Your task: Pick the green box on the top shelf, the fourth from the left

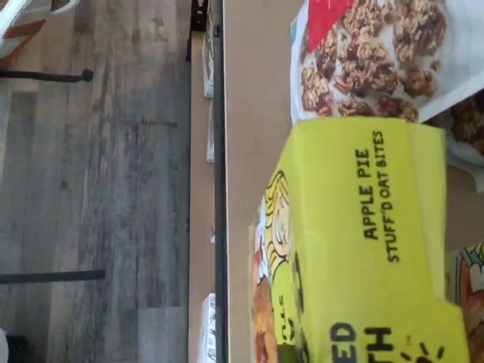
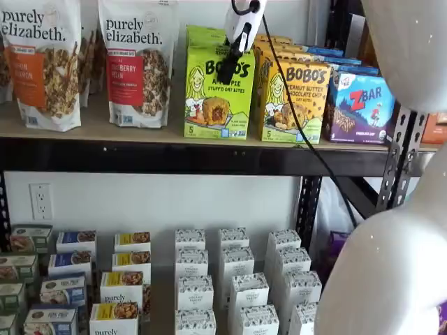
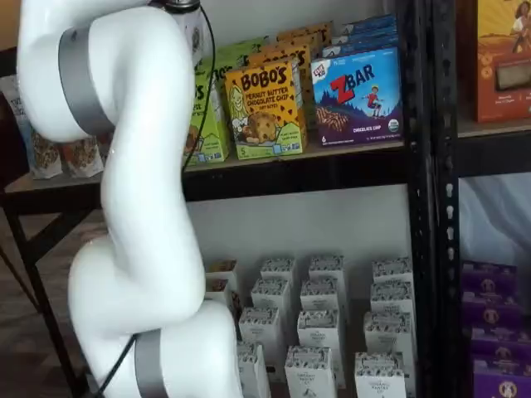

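Note:
The green box (image 2: 218,94) stands upright on the top shelf (image 2: 174,157), printed "BOBO'S" with a blonde cartoon girl. The wrist view shows its top and front close up (image 1: 363,242), reading "APPLE PIE STUFF'D OAT BITES", on the beige board (image 1: 249,113). In a shelf view my arm hides part of the box (image 3: 211,116). My gripper (image 2: 225,70) hangs from above in front of the box's upper front face, white body above, black fingers tilted down-left. I cannot tell whether a gap shows between the fingers. They hold nothing that I can see.
A granola bag (image 2: 136,63) stands left of the green box and shows in the wrist view (image 1: 370,60). A yellow-orange Bobo's box (image 2: 293,101) and a blue ZBar box (image 2: 360,108) stand to its right. Small white boxes (image 2: 237,286) fill the lower shelf. My white arm (image 3: 141,207) blocks much.

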Motion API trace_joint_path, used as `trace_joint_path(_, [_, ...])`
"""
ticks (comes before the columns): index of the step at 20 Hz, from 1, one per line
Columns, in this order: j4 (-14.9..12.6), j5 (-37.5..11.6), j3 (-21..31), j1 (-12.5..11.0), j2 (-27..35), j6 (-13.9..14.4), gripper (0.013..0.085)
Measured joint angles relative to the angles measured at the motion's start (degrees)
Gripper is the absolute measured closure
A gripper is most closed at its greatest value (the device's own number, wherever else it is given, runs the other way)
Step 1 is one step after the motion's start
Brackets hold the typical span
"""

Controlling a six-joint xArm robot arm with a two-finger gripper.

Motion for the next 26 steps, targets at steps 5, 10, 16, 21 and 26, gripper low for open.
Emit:
trace_joint_path(5, [0.21,1.31,-0.48,0.13,-0.51,0.37,0.073])
trace_joint_path(10, [-0.28,3.06,-1.1,0.52,-1.26,1.04,0.073])
trace_joint_path(16, [-0.14,6.19,-2.18,0.7,-2.22,1.71,0.073])
trace_joint_path(21, [0.54,8.14,-1.68,0.47,-4.16,1.94,0.073])
trace_joint_path(26, [0.88,9.33,0.26,-0.45,-6.99,1.36,0.073])
